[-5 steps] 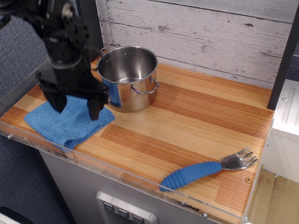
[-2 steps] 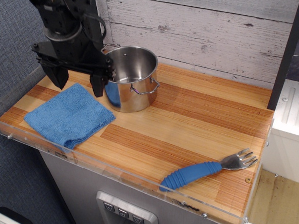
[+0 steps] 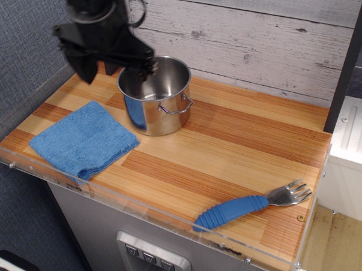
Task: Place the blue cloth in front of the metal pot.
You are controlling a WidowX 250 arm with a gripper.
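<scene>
My gripper (image 3: 114, 67) hangs upper left, fingers spread, holding nothing; blue cloth (image 3: 83, 140) flat at left, just lower-left of the metal pot (image 3: 155, 94).

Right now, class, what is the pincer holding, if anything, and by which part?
Nothing. The pincer is open and empty, raised above the pot's back left rim. The blue cloth lies flat on the wooden top, untouched.

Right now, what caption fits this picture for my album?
Open gripper above metal pot; blue cloth lies flat beside it.
</scene>
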